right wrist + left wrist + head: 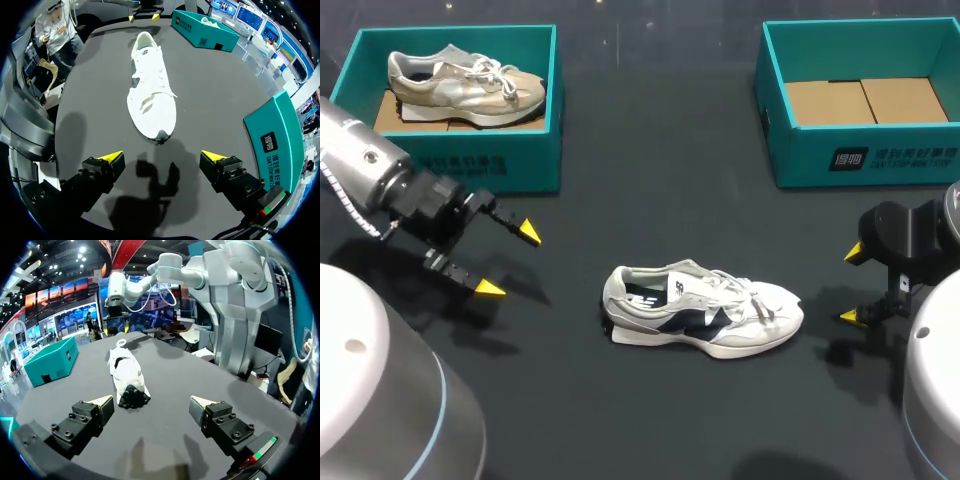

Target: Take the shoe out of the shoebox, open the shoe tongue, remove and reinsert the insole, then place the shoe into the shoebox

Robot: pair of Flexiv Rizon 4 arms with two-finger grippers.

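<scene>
A white shoe (705, 318) with dark side panels is seen standing on its sole on the dark table (650, 200), out of either box. It is placed between the two grippers and is touched by neither. Its heel is turned toward the left gripper (509, 260) and its toe toward the right gripper (853, 285).

The left gripper is held wide open above the table, with nothing between its yellow tips; in the left wrist view the heel of the shoe is found just ahead of the fingers, slightly nearer one of them. The right gripper is likewise spread wide and nothing is held in it; in the right wrist view the toe of the shoe is seen a little ahead of the gap between the fingers, with the gripper's shadow cast on the table between.

A teal shoebox (520, 165) is set beyond the left gripper, and a beige shoe (465, 85) is laid inside it on cardboard. A second teal shoebox (865, 160) is set beyond the right gripper, with only its cardboard floor to be seen inside.
</scene>
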